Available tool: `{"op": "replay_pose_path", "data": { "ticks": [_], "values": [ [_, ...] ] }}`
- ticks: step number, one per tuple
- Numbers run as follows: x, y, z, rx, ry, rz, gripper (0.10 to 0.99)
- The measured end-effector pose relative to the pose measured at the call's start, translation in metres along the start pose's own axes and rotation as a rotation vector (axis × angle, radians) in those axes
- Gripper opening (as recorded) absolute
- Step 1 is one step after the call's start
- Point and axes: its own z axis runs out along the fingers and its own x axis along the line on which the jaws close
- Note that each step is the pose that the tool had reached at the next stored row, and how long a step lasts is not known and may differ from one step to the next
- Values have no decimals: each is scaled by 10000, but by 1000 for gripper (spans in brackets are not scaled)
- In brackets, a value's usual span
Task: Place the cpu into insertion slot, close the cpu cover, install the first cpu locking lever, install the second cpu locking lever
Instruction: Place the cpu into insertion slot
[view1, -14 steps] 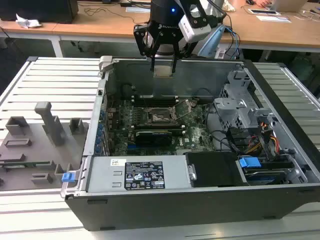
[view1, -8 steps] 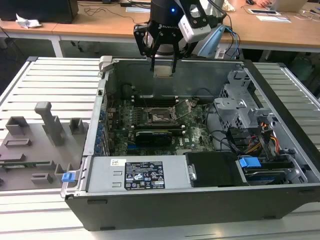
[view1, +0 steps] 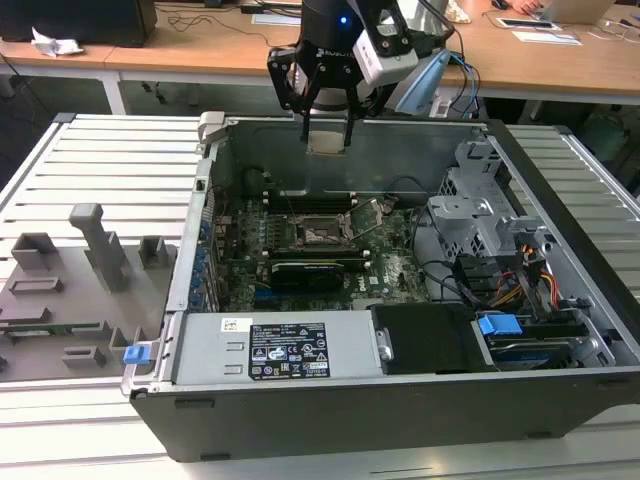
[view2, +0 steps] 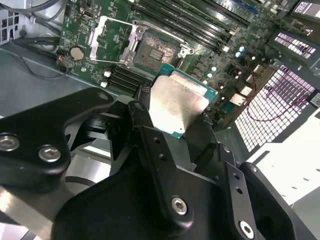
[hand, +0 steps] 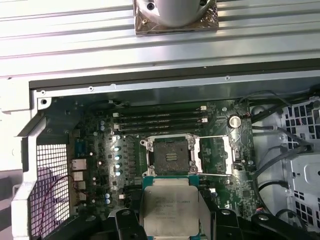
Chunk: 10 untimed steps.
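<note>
The fingers pinch the cpu between them, one on each side. The cpu is a flat silver square with a green edge. It hangs in the air above the open computer case, which sits on a grey surface. Down on the green motherboard is the insertion slot (a dark square with a shiny rim), and its middle is bare. The cpu cover is flipped open, just beside the slot.
</note>
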Motion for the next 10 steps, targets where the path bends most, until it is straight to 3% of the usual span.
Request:
{"op": "replay_pose_path", "data": {
  "ticks": [10],
  "values": [
    [1, 0, 0, -10, -45, 498, 525]
  ]
}}
